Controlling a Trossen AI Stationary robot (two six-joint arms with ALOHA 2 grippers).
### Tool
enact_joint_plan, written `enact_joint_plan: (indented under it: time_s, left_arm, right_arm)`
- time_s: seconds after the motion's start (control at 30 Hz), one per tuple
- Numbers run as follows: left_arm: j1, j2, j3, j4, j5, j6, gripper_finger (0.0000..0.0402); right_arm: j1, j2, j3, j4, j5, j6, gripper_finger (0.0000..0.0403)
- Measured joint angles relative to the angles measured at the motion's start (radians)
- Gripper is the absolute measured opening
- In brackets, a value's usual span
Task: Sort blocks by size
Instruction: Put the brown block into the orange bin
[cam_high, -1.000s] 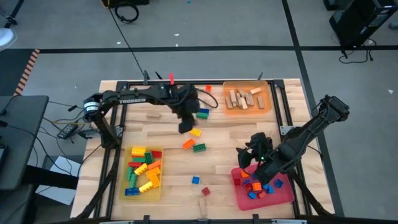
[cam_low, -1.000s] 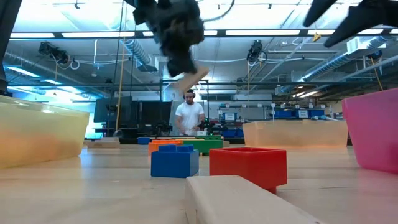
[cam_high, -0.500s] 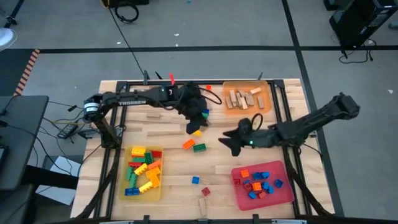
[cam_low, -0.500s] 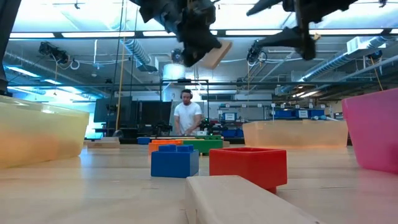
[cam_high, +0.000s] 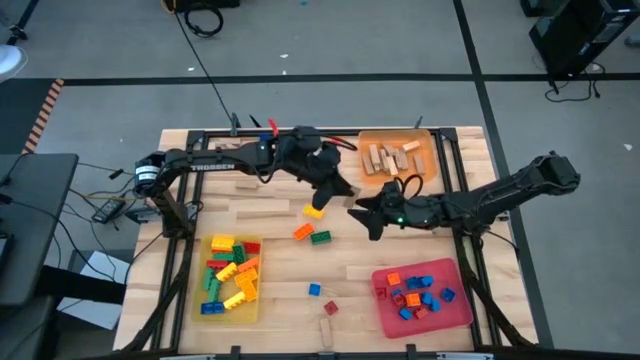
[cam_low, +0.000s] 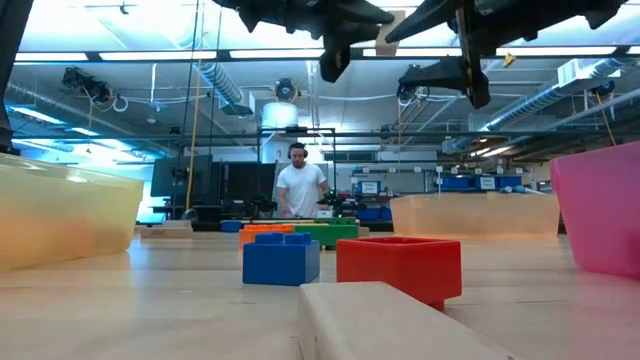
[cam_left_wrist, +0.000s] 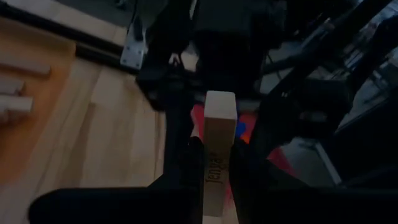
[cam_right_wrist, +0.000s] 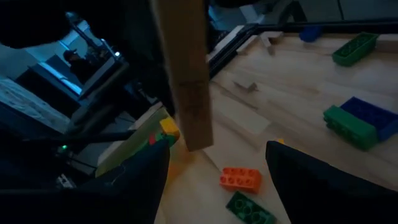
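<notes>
1. Wooden slatted table (cam_high: 270, 255) filled the workspace.
2. Plain tan wooden block (cam_left_wrist: 217, 155) was held high above mid-table, near the orange tray (cam_high: 398, 157).
3. Left gripper (cam_high: 335, 188) fingers were clamped on it.
4. Right gripper (cam_high: 367, 215) hovered just beside, fingers spread wide, holding nothing.
5. Loose plastic bricks (cam_high: 312, 232) lay below.

Grey floor (cam_high: 330, 40) around the table (cam_high: 270, 262), crossed by dark tape lines (cam_high: 476, 60). Black cables (cam_high: 203, 18) on the floor beyond the table's far edge. Low view: workshop hall, ceiling strip lights (cam_low: 130, 55), ducts (cam_low: 215, 85), a person (cam_low: 301, 185) in a white shirt standing at benches far behind.
</notes>
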Motion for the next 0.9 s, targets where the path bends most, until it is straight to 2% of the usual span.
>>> enact_joint_plan:
  time_s: [0.17,0.3,0.47,0.6,0.73,0.9]
  left_arm:
    - [-0.001,0.0,0.0,0.044,-0.017,-0.025,0.0053]
    - [-0.001,0.0,0.0,0.043,-0.031,-0.026,0.0053]
    - [0.0,0.0,0.0,0.047,-0.063,-0.024,0.0056]
    - [0.0,0.001,0.0,0.05,-0.07,-0.023,0.0088]
    - [0.0,0.002,0.0,0.051,-0.089,-0.024,0.0114]
    - [-0.001,0.001,0.0,0.05,-0.113,-0.027,0.0122]
  right_arm:
    - [-0.023,0.0,0.0,0.053,-0.011,-0.05,0.0262]
    - [-0.045,0.0,0.0,0.098,-0.012,-0.081,0.0224]
    - [-0.065,0.001,0.0,0.098,-0.017,-0.092,0.0151]
    - [-0.075,0.001,0.0,0.11,-0.039,-0.122,0.0075]
    - [-0.09,0.001,0.0,0.112,-0.063,-0.142,0.0071]
    - [-0.097,0.001,0.0,0.112,-0.067,-0.128,0.0071]
